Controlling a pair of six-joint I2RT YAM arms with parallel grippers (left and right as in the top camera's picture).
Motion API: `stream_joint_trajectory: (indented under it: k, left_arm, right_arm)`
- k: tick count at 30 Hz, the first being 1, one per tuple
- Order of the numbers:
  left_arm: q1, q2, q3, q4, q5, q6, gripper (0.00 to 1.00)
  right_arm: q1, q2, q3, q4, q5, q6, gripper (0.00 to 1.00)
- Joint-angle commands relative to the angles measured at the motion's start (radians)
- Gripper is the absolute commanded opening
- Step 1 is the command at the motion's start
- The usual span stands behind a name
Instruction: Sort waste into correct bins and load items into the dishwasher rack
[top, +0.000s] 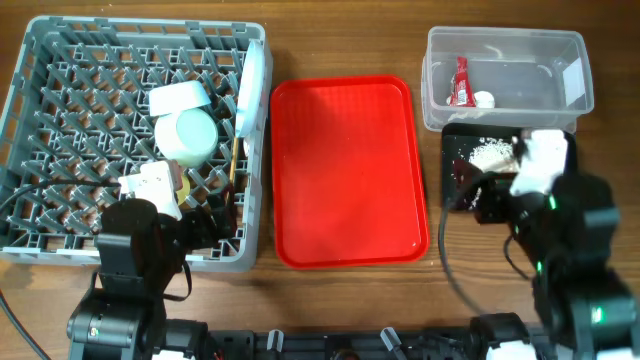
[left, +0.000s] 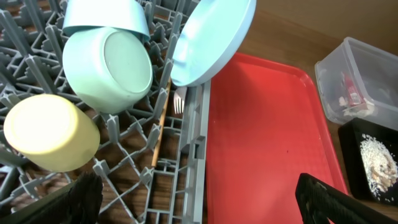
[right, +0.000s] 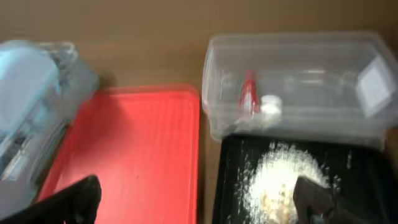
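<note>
Wood-grain table (top: 350, 40) holds grey rack (top: 60, 100) and red tray (top: 345, 170); left fingers (left: 336, 202) and right fingers (right: 71, 202) gape empty.

Overhead looks straight down on the whole table (top: 350, 30). Left wrist hangs close over the dishwasher rack (left: 193, 155), facing the red serving tray (left: 261, 143) beside it. Right wrist sits high, blurred, facing the clear tub (right: 214, 106). All 3 views share that tray.

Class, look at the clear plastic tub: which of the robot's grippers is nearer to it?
Right. The right gripper is over the black tray, just in front of the clear plastic tub; the left gripper is over the dishwasher rack, beside the red tray.
</note>
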Motion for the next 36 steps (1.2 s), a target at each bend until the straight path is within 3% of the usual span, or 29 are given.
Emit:
stream_joint_trajectory:
  k: [1, 6, 11, 14, 15, 36]
  left_arm:
    - [0.002, -0.004, -0.009, 0.002, 0.016, 0.021, 1.00]
    - [0.002, -0.004, -0.009, 0.002, 0.016, 0.021, 1.00]
    - [0.002, -0.004, -0.009, -0.002, 0.016, 0.021, 1.00]
    - [0.002, -0.004, -0.009, -0.049, 0.016, 0.021, 1.00]
    - [0.002, -0.004, -0.009, -0.060, 0.016, 0.021, 1.00]
    - [0.003, -0.032, -0.031, -0.076, -0.030, 0.028, 1.00]
  right_arm:
    - [-0.001, -0.257, -0.221, 0.152, 0.023, -0.082, 1.00]
    - [-0.014, -0.570, -0.551, 0.559, 0.013, -0.076, 1.00]
    - [-0.064, -0.629, -0.838, 1.012, 0.001, -0.039, 1.00]
    - [-0.096, -0.629, -0.847, 0.707, -0.006, -0.027, 1.00]
    - [-0.096, -0.629, -0.847, 0.677, -0.011, -0.024, 1.00]
    - [-0.096, -0.619, -0.847, 0.675, -0.021, -0.024, 1.00]
